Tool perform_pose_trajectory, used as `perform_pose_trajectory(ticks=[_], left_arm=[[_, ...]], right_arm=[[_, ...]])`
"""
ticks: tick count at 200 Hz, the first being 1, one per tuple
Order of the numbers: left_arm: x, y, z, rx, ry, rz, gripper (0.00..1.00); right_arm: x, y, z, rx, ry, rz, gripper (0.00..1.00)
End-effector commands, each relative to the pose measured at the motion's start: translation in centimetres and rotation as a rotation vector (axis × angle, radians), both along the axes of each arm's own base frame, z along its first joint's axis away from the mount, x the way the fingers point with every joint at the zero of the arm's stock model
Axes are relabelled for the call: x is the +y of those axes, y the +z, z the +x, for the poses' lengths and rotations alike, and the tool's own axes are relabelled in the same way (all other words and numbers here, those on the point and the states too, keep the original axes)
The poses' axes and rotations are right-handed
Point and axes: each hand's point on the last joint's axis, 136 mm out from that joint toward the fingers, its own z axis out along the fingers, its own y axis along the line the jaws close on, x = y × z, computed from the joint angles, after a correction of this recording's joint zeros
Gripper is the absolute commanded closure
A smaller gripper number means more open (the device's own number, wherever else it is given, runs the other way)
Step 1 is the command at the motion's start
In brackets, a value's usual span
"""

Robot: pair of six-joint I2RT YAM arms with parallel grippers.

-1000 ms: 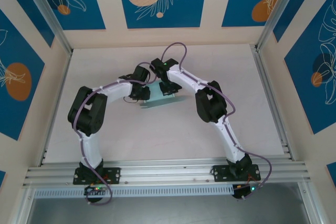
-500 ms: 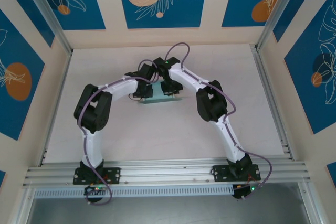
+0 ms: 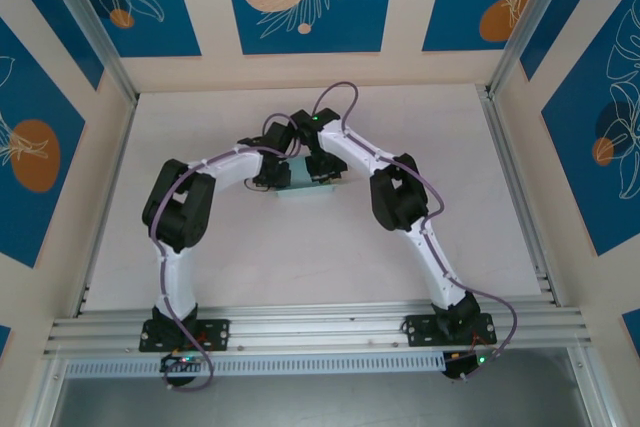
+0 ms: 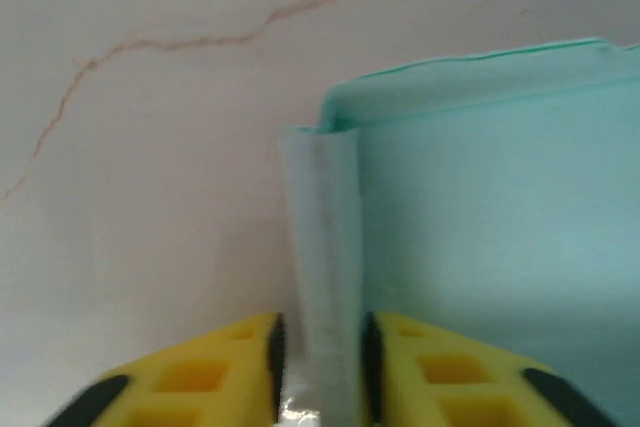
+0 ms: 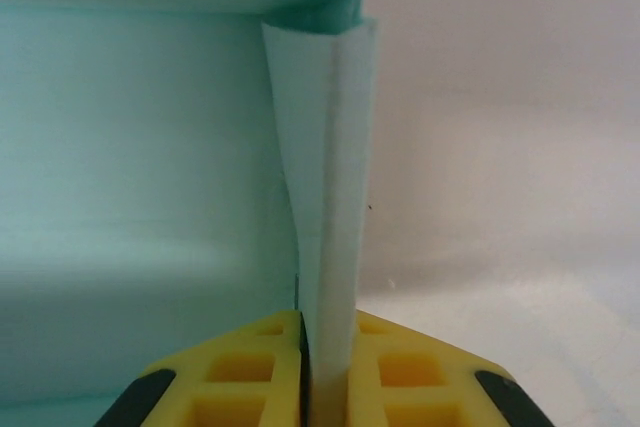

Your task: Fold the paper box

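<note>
The paper box [image 3: 299, 183] sits on the worktop [image 3: 300, 277], and I have one end effector at each end of it. I come at the box from both ends so that it cannot slide away when I push or pinch. My right end effector [image 5: 328, 352] is at the right end of the box. It is closed tight on the right end wall [image 5: 325, 147], a thin flap that has been doubled over and stands up. I pinch it there so the fold goes flat and sharp and the wall stands straight. My left end effector [image 4: 320, 372] is at the left end of the box. Its yellow fingers [image 4: 215, 377] stand a little apart, one on each side of the left end wall [image 4: 325, 237], and I see a small gap beside the card, so I do not think it is squeezing. That wall stands up too, with its top corner tucked over. I think both end walls are nearly made. One wall is held so the box stays in shape while the other one is let loose.
</note>
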Motion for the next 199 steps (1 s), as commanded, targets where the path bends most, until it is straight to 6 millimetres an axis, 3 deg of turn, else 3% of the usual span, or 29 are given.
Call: perform_pose_trajectory(ticks=[1, 31, 62, 99, 115, 126, 156, 199], left_arm=[[-0.2, 2.1, -0.5, -0.021, -0.043, -0.034, 0.61], [-0.9, 6.9, -0.1, -0.120, -0.058, -0.120, 0.47], [0.6, 10.2, -0.6, -0.194, -0.018, -0.180, 0.36], [4.0, 12.5, -0.7, -0.261, 0.078, -0.312, 0.13], [5.6, 12.8, -0.6, -0.268, 0.099, -0.306, 0.00], [6.4, 12.9, -0.6, -0.273, 0.105, -0.303, 0.00], [8.5, 12.6, -0.1, -0.291, 0.142, -0.274, 0.00], [10.2, 9.9, 1.7, -0.266, 0.129, -0.189, 0.00]], right_arm=[[-2.2, -5.1, -2.8, 0.140, 0.093, -0.183, 0.85], [-1.3, -4.0, -1.5, 0.084, 0.191, -0.149, 0.82], [-0.2, -2.6, 0.0, 0.029, 0.291, -0.116, 0.80], [1.5, -0.7, 1.4, -0.028, 0.361, -0.062, 0.59], [2.1, 0.9, 2.3, -0.068, 0.373, -0.046, 0.51], [2.6, 2.4, 2.9, -0.105, 0.379, -0.031, 0.43], [3.9, 7.0, 4.4, -0.222, 0.392, 0.030, 0.32], [4.9, 15.0, 4.9, -0.396, 0.371, 0.119, 0.23]])
